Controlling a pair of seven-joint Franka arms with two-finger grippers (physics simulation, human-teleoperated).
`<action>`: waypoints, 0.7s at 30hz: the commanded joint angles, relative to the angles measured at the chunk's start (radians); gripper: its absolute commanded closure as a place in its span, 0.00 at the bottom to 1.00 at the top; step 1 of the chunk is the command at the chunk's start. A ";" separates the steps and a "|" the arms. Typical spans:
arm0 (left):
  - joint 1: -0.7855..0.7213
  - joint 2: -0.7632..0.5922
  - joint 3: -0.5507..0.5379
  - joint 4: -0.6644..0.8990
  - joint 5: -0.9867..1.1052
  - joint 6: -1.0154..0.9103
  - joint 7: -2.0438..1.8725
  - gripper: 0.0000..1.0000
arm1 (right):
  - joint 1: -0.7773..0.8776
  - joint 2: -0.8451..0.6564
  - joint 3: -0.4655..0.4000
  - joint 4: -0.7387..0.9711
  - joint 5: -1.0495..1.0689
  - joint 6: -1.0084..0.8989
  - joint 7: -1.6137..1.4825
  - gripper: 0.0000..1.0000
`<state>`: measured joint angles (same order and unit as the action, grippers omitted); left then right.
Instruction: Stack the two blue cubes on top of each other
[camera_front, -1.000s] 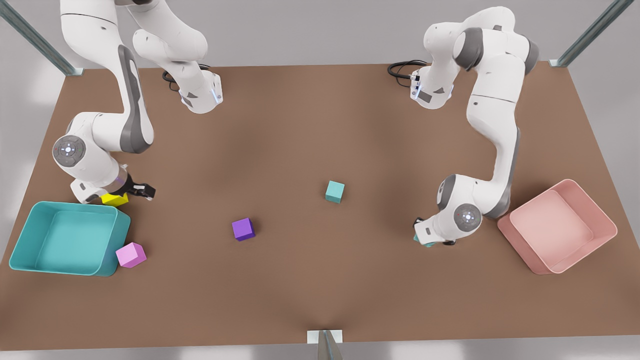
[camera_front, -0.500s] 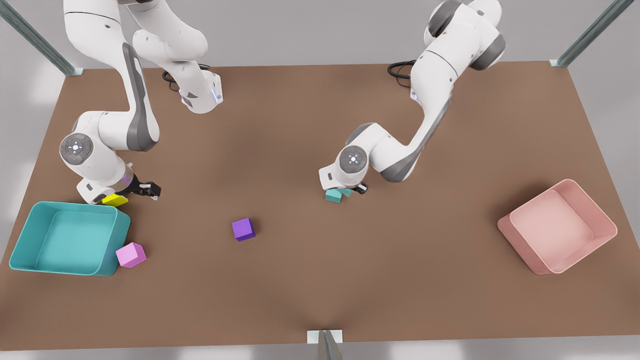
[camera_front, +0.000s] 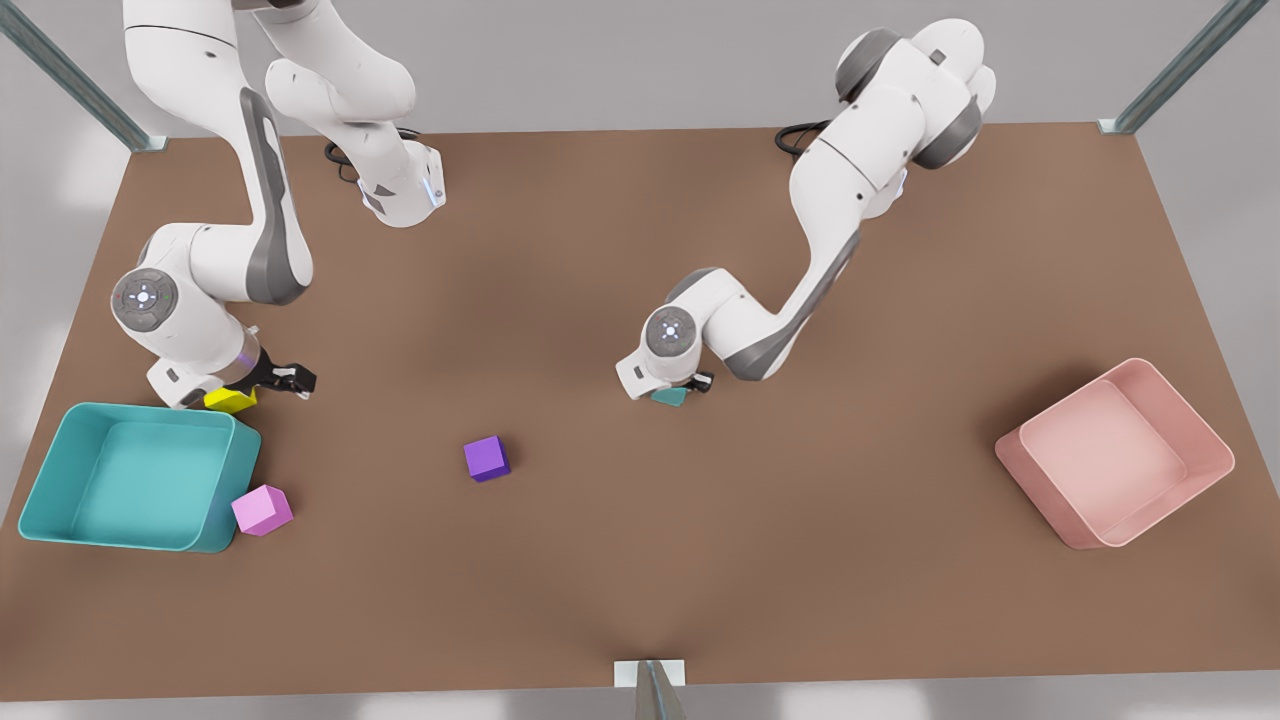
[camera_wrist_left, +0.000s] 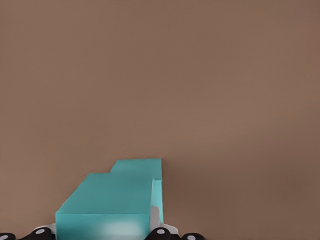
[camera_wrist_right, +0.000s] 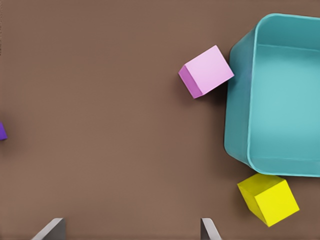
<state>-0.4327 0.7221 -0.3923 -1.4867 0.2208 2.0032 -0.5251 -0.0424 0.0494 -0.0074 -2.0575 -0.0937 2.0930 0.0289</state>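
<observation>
One blue cube sits between my left gripper's fingers, which are shut on it. Directly past it lies the other blue cube, its top partly covered by the held one; I cannot tell whether they touch. In the front view the left gripper hangs at mid-table, and a teal sliver of blue cube shows under its wrist. My right gripper waits open at the front view's left, beside a yellow cube. Its fingers stand wide apart over bare table.
A teal bin stands at the front view's left with a pink cube against its corner. A purple cube lies left of the middle. At the right stands a pink bin. The yellow cube is close to the teal bin.
My left arm has swung from near the pink bin to mid-table with its blue cube, then settled over the other blue cube. The right arm barely shifted.
</observation>
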 joint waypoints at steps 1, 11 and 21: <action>-0.001 -0.001 0.000 -0.007 0.003 0.057 -0.242 0.38 | 0.002 -0.002 0.000 0.000 0.002 -0.001 -0.018 0.00; -0.011 -0.020 0.000 -0.040 0.005 0.054 -0.265 0.38 | 0.002 0.003 0.000 0.000 0.002 0.002 -0.018 0.00; -0.006 -0.033 -0.002 -0.061 0.025 0.054 -0.262 0.00 | 0.002 0.001 0.000 0.000 0.002 -0.001 -0.018 0.00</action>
<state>-0.4386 0.6882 -0.3938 -1.5484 0.2425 2.0578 -0.7121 -0.0423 0.0515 -0.0074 -2.0575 -0.0932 2.0939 0.0186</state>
